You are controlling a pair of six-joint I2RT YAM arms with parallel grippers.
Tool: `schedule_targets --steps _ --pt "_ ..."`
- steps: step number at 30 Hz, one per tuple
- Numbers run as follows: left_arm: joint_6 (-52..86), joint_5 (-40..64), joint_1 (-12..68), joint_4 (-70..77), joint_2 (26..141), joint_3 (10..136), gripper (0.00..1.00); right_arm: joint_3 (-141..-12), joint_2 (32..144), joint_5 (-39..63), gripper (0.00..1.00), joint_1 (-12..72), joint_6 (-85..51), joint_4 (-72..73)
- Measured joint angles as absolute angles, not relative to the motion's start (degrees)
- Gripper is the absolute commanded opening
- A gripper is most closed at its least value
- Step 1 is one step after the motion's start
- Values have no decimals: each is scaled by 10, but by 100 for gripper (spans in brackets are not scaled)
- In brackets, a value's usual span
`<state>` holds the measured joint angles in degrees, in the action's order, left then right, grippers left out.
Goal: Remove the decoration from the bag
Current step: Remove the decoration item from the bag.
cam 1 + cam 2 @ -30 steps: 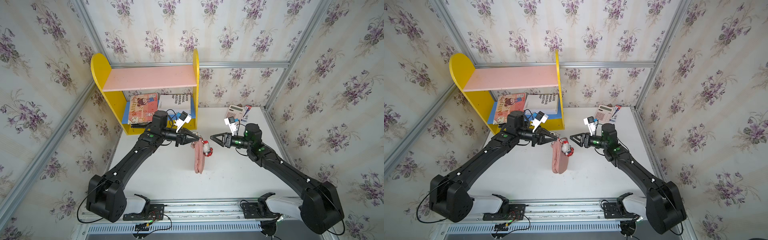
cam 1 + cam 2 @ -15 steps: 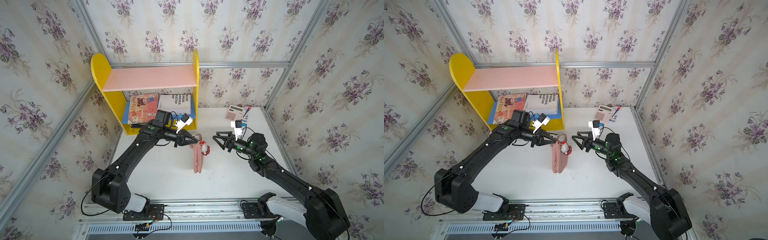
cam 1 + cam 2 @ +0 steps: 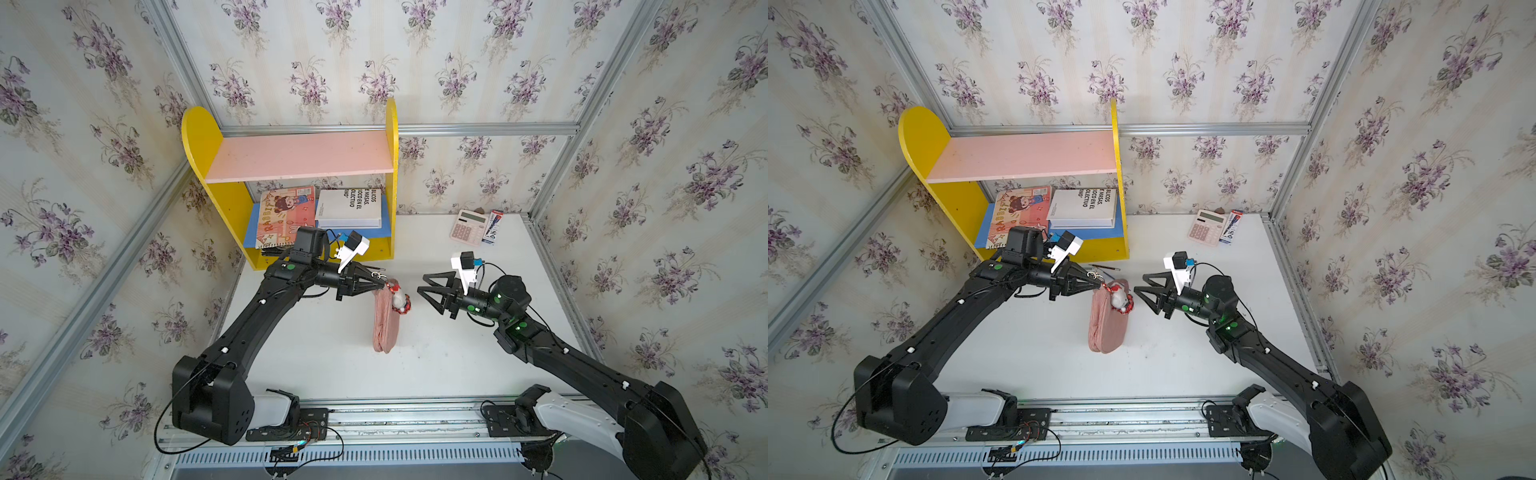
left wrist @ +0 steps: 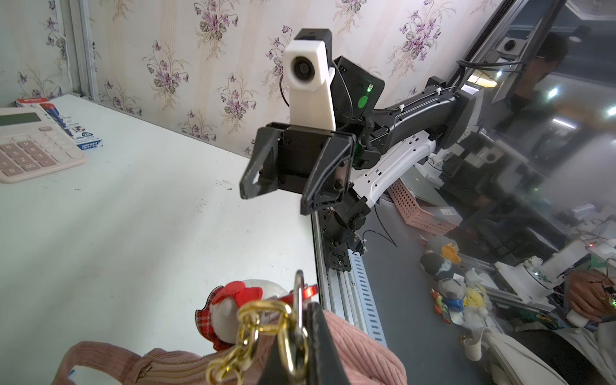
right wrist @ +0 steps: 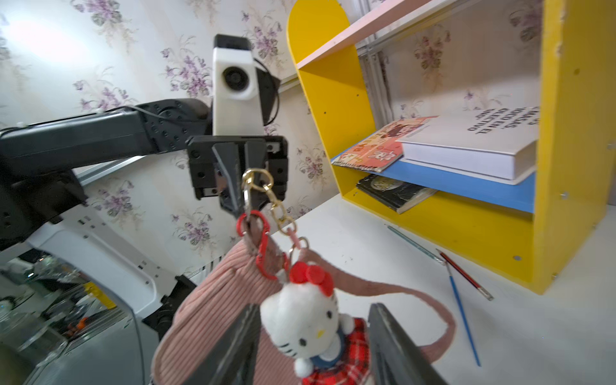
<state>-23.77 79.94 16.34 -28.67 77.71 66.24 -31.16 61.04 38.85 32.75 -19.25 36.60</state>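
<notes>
The bag (image 3: 384, 324) hung by one end from the left gripper (image 3: 383, 284) over the middle of the table (image 3: 311, 353). The decoration (image 3: 400, 300) dangled against its upper end, on the side facing the right gripper (image 3: 422, 285). Whether the bag's lower end rested on the table could not be established. Principal risk, in my judgement: the bag was carried only by a pinch on its gold chain (image 5: 280, 213). A sideways pull on the decoration would therefore likely swing or drag the whole bag, or strip the chain from the jaws, rather than free anything. Secondary risk: the plush was soft and free-hanging, so closing fingers could nudge it aside or catch the strap (image 5: 410, 293) behind it. Lesser risk: the red clasp (image 5: 263, 246) appeared closed, and tugging the plush alone would probably not open it. The left gripper was clamped tight on the chain's end ring. The right gripper stood with jaws parted, wide enough for the plush, empty and touching nothing. In both top views its fingertips were just short of the decoration.
</notes>
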Motion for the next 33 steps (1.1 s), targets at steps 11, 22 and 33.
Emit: schedule_targets --steps 11,22,33 --pt "-408 830 152 -406 790 706 0 -317 613 430 45 342 -180 397" --pt "-483 837 155 -481 797 721 0 -380 655 465 52 368 -139 369" --pt "-552 827 168 -550 806 749 0 -456 724 569 56 372 -156 320"
